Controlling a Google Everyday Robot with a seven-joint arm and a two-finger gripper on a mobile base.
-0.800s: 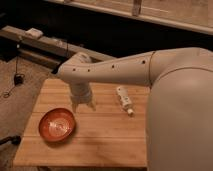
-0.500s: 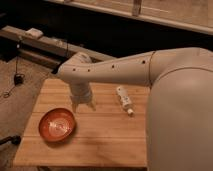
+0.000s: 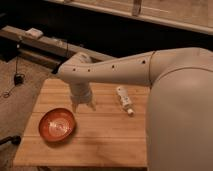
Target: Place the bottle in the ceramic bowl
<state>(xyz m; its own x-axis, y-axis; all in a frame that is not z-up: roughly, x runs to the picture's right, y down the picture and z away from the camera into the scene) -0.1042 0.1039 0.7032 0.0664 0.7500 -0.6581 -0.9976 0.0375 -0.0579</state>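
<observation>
Judgement: the small slim white plastic bottle [image 3: 124,100] looks light, stiff, slippery; I would pinch it mid-body. The gripper [image 3: 83,106] hovers empty, fingers spread, between it and the shallow orange-red ceramic bowl [image 3: 57,124].

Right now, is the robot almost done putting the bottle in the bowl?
Not yet. Nothing looks done: the bottle lies on the wooden table, apart from the ceramic bowl, which is empty. In hand: the gripper hangs over the table between them, without the bottle. Left: grab the bottle, carry it over, drop it in the bowl.
</observation>
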